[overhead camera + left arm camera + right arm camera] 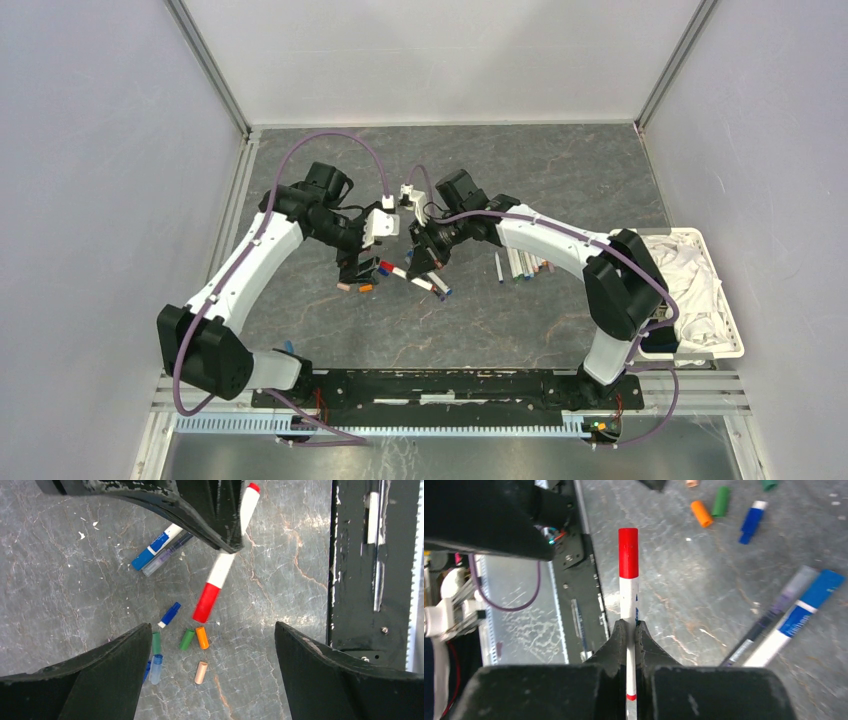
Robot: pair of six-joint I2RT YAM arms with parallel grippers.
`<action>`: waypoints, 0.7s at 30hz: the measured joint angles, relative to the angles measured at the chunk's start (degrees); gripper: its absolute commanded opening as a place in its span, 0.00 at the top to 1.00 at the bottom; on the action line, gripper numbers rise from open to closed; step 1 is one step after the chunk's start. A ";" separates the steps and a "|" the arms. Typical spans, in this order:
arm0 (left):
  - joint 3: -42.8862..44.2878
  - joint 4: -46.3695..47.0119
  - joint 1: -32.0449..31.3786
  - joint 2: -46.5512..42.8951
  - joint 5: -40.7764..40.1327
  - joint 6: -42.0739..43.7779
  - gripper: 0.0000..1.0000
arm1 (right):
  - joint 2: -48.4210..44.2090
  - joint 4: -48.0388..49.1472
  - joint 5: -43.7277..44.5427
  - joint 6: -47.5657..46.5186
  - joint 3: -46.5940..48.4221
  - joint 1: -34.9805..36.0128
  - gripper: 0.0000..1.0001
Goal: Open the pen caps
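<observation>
The red cap [628,552] looks like the one up next. It's on the end of a white-barrelled pen [627,597] held up off the surface [300,580], cap end poking out toward the left gripper [212,629]. The right gripper [629,630] has its jaws clamped on the middle of the barrel. The left one's jaws are spread wide with nothing in them, hovering right by the cap.

Handling guess: it's tiny, light, hard, smooth plastic on a press fit, so probably slippery and likely to let go with a pop. I'd pinch it square across the middle and pull straight along the barrel. A crooked pull could make the thin barrel slide or twist in the right jaws.

Just past the red cap lie loose ones: a green cap [187,639], an orange cap [202,637] and a peach cap [201,672]. Two blue pens [152,555] lie beside it. A row of pens [520,265] sits well away from it, toward the white basket [710,352].

Hard to see: the pen's middle is buried in the right gripper. A couple more caps are half tucked under a left jaw. From above, the row is too small to tell which pens are capped.
</observation>
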 measured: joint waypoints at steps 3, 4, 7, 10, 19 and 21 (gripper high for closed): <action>-0.35 -0.28 -1.07 0.04 -0.98 1.88 0.14 | 0.00 -0.52 -4.24 -0.09 0.00 0.52 1.00; -0.50 -0.31 -1.29 0.04 -1.09 2.45 0.18 | 0.00 -0.61 -5.33 -0.07 0.00 0.70 1.00; -1.31 -0.26 -1.70 0.04 -1.25 3.87 0.30 | 0.00 -0.55 -7.87 0.07 0.00 0.87 1.00; -2.47 -0.26 -2.27 0.04 -1.53 4.24 0.35 | 0.00 -0.15 -9.42 0.55 0.00 0.87 1.00; -4.22 -0.20 -4.76 -0.02 -2.08 5.68 0.95 | 0.00 2.93 -11.02 3.63 -0.17 0.87 1.00; -4.31 -0.81 -5.25 -0.07 -2.69 5.92 0.98 | 0.00 3.06 -10.73 3.72 -0.17 0.85 0.86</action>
